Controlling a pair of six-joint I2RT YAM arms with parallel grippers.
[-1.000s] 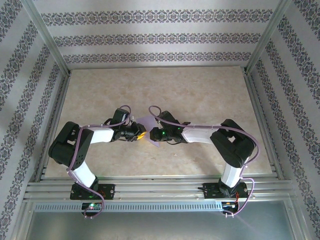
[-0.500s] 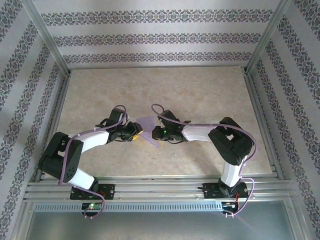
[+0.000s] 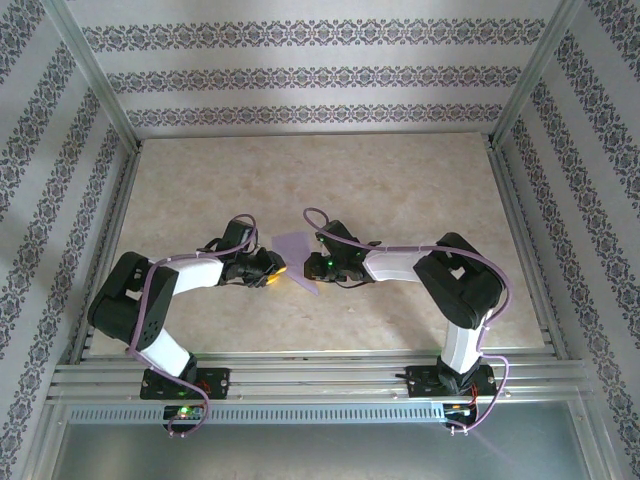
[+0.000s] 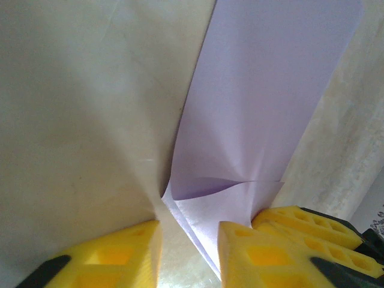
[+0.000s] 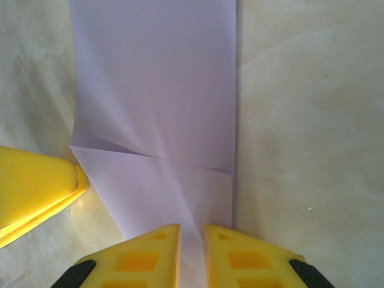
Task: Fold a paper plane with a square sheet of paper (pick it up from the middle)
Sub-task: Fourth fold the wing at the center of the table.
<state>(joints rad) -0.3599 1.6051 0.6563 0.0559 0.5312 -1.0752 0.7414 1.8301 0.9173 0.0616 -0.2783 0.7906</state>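
**Lavender sheet sat between my two grippers, mid-table**

Beige marbled table (image 3: 400, 190) spread across the floor of the cell. Patterned wallpaper (image 3: 300, 75) rose around it on three sides, and the aluminium frame (image 3: 300, 372) ran along the near edge.

Both my arms were bent inward over it, left arm (image 3: 180, 275) from one side and right arm (image 3: 400, 265) from the other. The wrists were almost nose to nose near the middle of the table.

And there it was: the sheet of paper (image 3: 294, 247), pale lavender, lying between the wrists and a little beyond them. Its near corner pointed back toward my bases. From the wrist cameras it showed as a long strip rather than a full square. A crease (image 5: 150, 157) crossed it close to my fingers.

My left gripper (image 3: 279, 269) had its jaws a modest way apart, with bare table showing in the gap. The sheet's layered near corner came down into that gap. It lay against the yellow finger (image 4: 255, 252) on the right of that view and clear of the other finger (image 4: 114, 258), so the jaws were parted, not clamped.

My right gripper (image 3: 309, 268) was just beside it. Its fingers (image 5: 135, 255) were nearly together, leaving only a slim slit, and lavender paper ran straight through that slit. Whether they truly bit the sheet or merely straddled it, I could not tell.
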